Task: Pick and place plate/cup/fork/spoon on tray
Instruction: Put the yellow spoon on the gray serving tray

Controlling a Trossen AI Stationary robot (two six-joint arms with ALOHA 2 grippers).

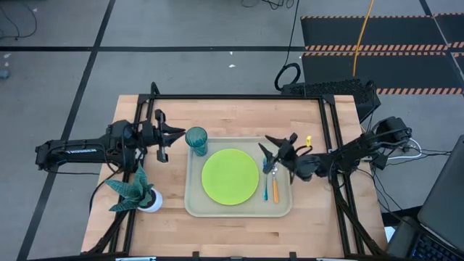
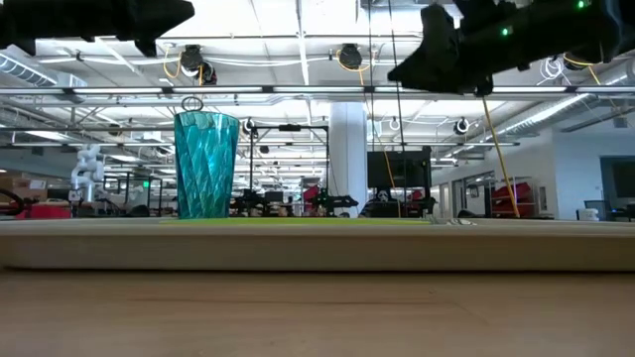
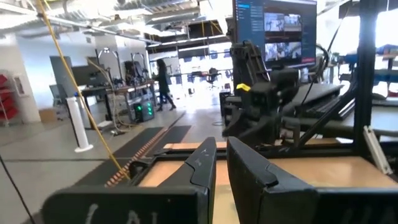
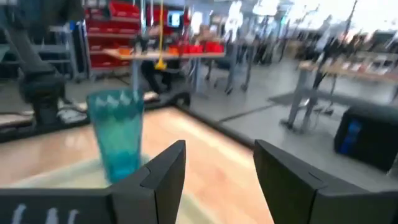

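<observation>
Left pincer (image 1: 172,138) above worktop (image 1: 232,112), fingers nearly pressed together, nothing between them. Cup (image 1: 196,140) upright just beside its tips, on tray (image 1: 239,210) corner. Right pincer (image 1: 274,148) spread, empty, above tray edge. Fork (image 1: 265,183) and spoon (image 1: 275,190) lie side by side just below it, apparently untouched. Plate (image 1: 230,176) at tray centre, beside cutlery.

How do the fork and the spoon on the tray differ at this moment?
The fork has a blue handle; the spoon has an orange one. The fork lies nearer the plate, the spoon nearer the tray rim. Both lie roughly parallel inside the tray's right end, with the open right gripper just beyond them.
</observation>
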